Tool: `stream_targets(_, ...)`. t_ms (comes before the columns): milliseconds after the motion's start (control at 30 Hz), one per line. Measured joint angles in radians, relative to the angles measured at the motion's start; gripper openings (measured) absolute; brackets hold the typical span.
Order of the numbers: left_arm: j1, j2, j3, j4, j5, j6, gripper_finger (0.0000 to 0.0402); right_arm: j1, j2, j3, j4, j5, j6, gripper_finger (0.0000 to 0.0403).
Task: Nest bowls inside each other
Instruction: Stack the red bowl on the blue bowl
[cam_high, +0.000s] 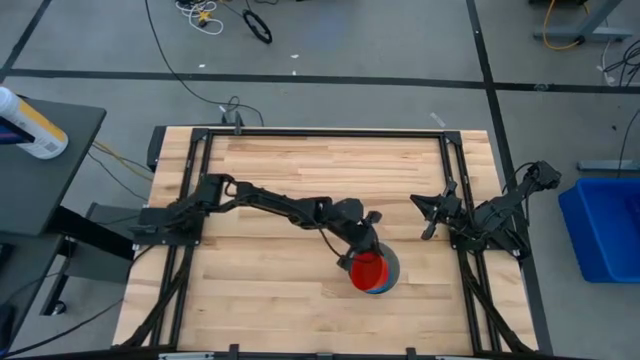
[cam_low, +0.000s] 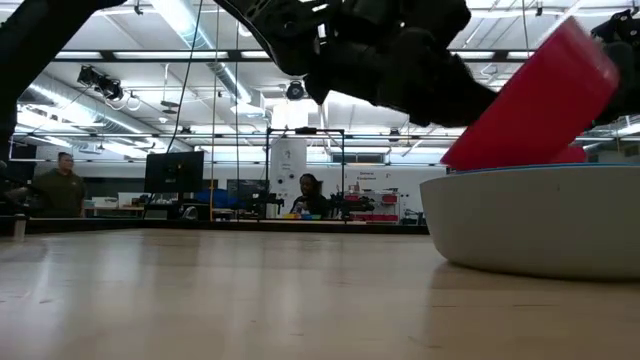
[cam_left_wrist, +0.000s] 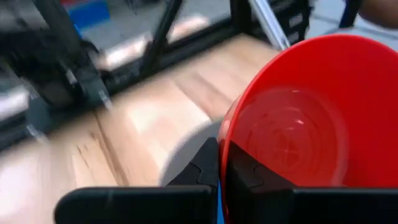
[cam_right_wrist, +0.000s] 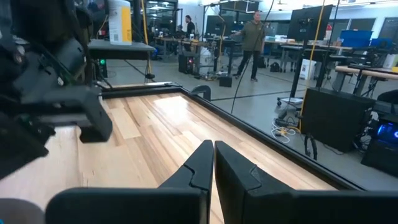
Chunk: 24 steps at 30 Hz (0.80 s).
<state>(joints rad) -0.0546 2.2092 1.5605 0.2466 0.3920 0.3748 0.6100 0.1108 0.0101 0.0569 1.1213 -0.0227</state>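
Red bowl (cam_left_wrist: 298, 124) hangs tilted over the pale grey bowl (cam_low: 535, 225) at the table's (cam_high: 300, 180) front right, its rim pinched between the left gripper's (cam_left_wrist: 222, 163) clenched fingers, one inside the rim, one outside. The right gripper (cam_right_wrist: 213, 163) rests closed and empty at the table's right edge.

Left arm stretched across to centre-right, left gripper (cam_high: 362, 258) jaws clamped on red bowl (cam_high: 369, 270) rim. Right arm folded at right edge, right gripper (cam_high: 428, 231) jaws closed, empty.
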Motion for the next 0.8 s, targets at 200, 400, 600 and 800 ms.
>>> stream_targets(200,0.0,0.003,0.005,-0.13,-0.07,0.018,0.0005,0.0,0.0,0.0,-0.001,0.0,0.0,0.0024)
stream_targets(400,0.0,0.002,0.006,-0.228,-0.113,0.017,0.0005,0.0,0.0,0.0,0.002,0.0,0.0,0.0024)
stream_targets(600,0.0,0.0,0.032,-0.339,-0.111,-0.024,0.0005,0.0,0.0,0.0,0.011,0.0,0.0,0.0025)
stream_targets(800,-0.003,-0.005,0.075,-0.443,-0.088,-0.029,0.0053,0.0,0.0,0.0,0.014,0.0,0.0,0.0025)
